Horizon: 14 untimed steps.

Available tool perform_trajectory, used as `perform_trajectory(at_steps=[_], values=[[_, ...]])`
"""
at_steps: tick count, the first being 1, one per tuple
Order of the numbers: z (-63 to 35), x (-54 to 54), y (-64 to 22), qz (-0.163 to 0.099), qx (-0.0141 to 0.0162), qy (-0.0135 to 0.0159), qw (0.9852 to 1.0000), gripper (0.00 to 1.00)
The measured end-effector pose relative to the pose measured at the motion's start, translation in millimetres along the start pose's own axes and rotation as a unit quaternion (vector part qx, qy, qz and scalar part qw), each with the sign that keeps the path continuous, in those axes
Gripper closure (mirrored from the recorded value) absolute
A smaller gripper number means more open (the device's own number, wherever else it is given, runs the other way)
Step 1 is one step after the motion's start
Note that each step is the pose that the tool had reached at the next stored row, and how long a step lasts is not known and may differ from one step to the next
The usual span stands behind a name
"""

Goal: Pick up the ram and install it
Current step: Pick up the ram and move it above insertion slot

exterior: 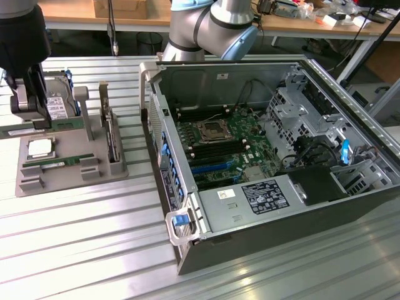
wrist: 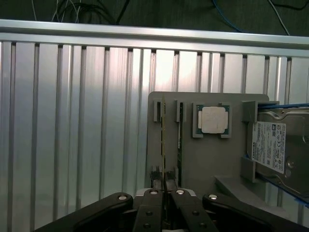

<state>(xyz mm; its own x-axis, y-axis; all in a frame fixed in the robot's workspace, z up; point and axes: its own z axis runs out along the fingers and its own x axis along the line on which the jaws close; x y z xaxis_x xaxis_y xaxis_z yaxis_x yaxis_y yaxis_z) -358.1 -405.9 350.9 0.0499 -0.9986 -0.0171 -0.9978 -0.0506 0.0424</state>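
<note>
My gripper hangs over the grey parts tray at the exterior view's left, shut on the ram. That ram is a long thin green stick, held level well above the tray. From the wrist it appears edge-on as a thin line running out from between my closed fingertips. Another green stick lies in a slot of the tray, beside the held one.
On the tray sit a square silver CPU and a hard drive with a white label. To the exterior view's right, the open computer case shows its motherboard with memory slots. The table is ribbed aluminium.
</note>
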Motion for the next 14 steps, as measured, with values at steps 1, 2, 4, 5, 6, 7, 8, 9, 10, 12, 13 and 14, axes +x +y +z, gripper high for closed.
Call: perform_trajectory(at_steps=[1, 2, 4, 5, 6, 7, 8, 9, 10, 12, 13, 14], values=[[-0.7, 0.0, 0.0, 0.0, 0.0, 0.0, 1.0, 0.87], [-1.8, 0.0, 0.1, 0.0, 0.0, 0.0, 1.0, 0.87], [-4.0, -0.1, 0.2, 0.0, 0.0, 0.0, 1.0, 0.87], [-4.4, -0.1, 0.2, 0.0, 0.0, 0.0, 1.0, 0.87], [-5.0, -0.1, 0.2, 0.0, 0.0, 0.0, 1.0, 0.87], [-5.6, -0.1, 0.2, 0.0, 0.0, 0.0, 1.0, 0.87], [-6.2, -0.1, 0.3, 0.0, 0.0, 0.0, 1.0, 0.87], [-6.7, -0.1, 0.3, 0.0, 0.0, 0.0, 1.0, 0.87], [-7.2, -0.1, 0.3, 0.0, 0.0, 0.0, 1.0, 0.87], [-8.3, -0.2, 0.3, 0.0, 0.0, 0.0, 1.0, 0.87], [-9.3, -0.2, 0.4, 0.0, 0.0, 0.0, 1.0, 0.87], [-10.8, -0.2, 0.5, 0.0, 0.0, 0.0, 1.0, 0.87]])
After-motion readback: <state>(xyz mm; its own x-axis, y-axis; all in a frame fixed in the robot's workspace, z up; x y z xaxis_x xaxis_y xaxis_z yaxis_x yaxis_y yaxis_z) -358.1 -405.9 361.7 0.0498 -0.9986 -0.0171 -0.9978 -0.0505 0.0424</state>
